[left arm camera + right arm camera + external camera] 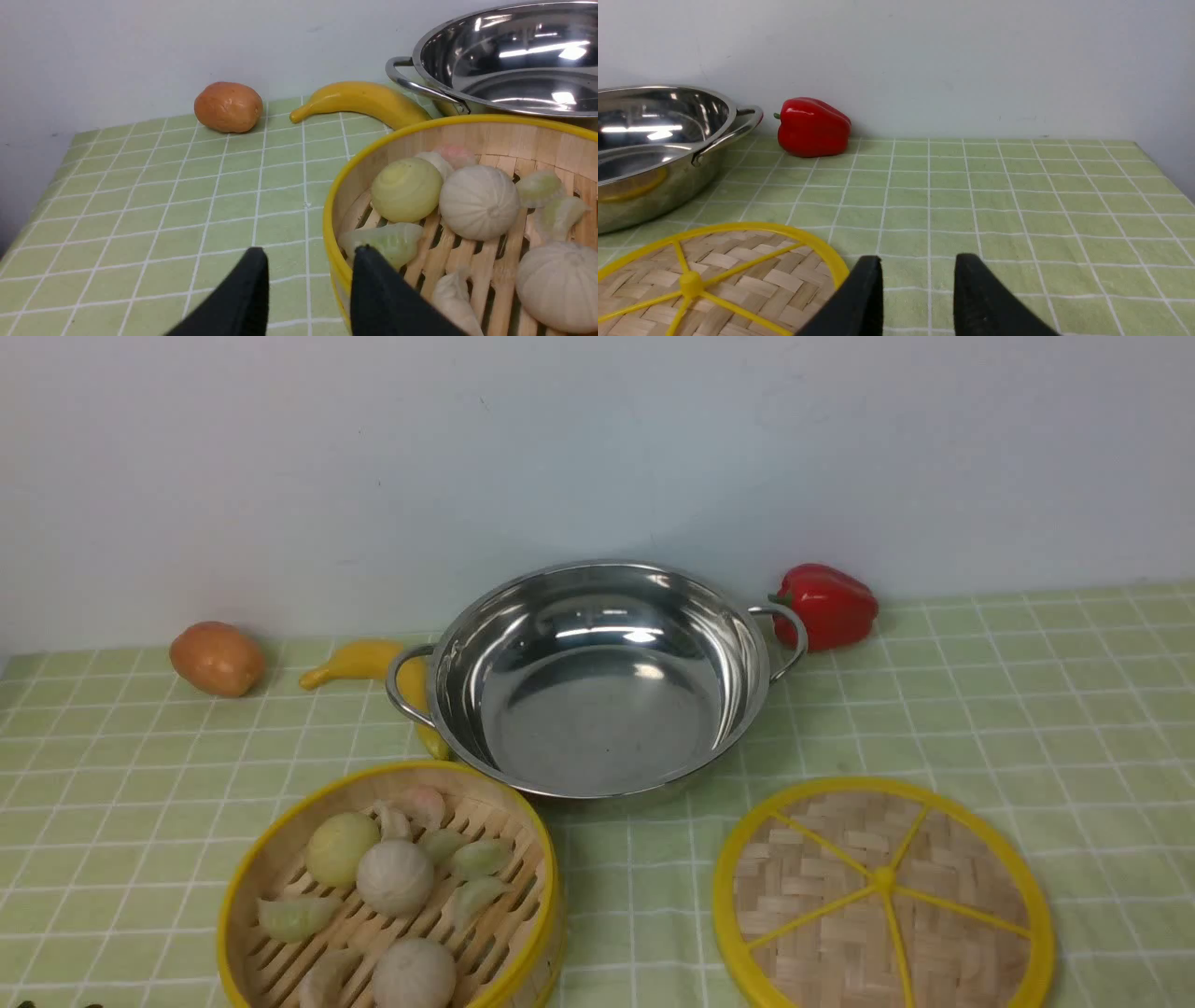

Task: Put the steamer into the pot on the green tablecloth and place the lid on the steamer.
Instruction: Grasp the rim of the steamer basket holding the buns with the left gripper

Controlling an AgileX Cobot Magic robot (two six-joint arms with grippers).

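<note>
The pot (597, 709) is seen at the middle of the green tablecloth (1027, 709), close to the pale wall (597, 448), its shiny bowl empty and its two loop handles pointing out to either side; the steamer (411, 767) is found on the cloth in front of the pot and to the robot's left, its far rim just beside the pot's near edge, though contact cannot be judged; pale buns and dumplings (395, 877) are spread over its slatted floor; the lid (882, 896) is laid flat on the cloth to the robot's right, spokes up, apart from both steamer and pot; and now the wrist views: the left gripper (309, 249) is shown with its black fingers parted and only cloth between them, nothing held, one finger lined up against the steamer's outer wall on the side away from the lid; the right gripper (919, 257) is likewise shown spread with nothing in its jaws, well above the cloth just beside the lid's yellow rim; a red pepper (826, 607) is seen by the wall next to the pot's right handle; a banana (359, 661) is tucked behind the left handle, and a brownish potato (217, 658) is set further left.
</note>
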